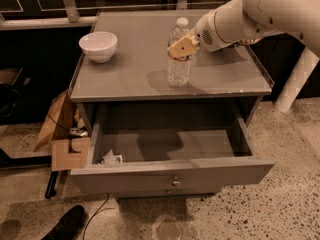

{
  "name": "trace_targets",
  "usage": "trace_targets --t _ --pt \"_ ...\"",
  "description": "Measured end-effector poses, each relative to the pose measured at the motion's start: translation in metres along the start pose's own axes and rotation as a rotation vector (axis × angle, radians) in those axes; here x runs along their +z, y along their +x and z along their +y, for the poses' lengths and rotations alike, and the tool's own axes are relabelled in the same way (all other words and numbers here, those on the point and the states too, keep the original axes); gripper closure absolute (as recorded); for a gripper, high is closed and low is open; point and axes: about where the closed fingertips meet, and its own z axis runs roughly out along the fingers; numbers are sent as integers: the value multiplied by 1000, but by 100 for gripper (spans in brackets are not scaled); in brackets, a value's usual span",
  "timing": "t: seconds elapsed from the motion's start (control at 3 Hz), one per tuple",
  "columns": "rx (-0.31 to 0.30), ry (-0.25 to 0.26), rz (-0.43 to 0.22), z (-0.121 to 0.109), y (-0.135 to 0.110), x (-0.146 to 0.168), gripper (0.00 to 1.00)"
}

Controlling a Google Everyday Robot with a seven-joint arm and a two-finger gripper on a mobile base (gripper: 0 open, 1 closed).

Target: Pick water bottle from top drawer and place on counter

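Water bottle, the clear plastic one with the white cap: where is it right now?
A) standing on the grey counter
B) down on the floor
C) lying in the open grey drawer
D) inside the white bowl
A: the clear ribbed plastic water bottle stands upright on the flat grey counter, with the robot's gripper at its upper half, above the open grey top drawer.
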Motion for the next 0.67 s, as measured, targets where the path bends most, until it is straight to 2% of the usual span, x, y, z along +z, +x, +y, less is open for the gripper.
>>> trace_targets --t 0.33,0.67 --pt "0 0 0 0 0 0 58" --pt "0 0 0 0 0 0 27"
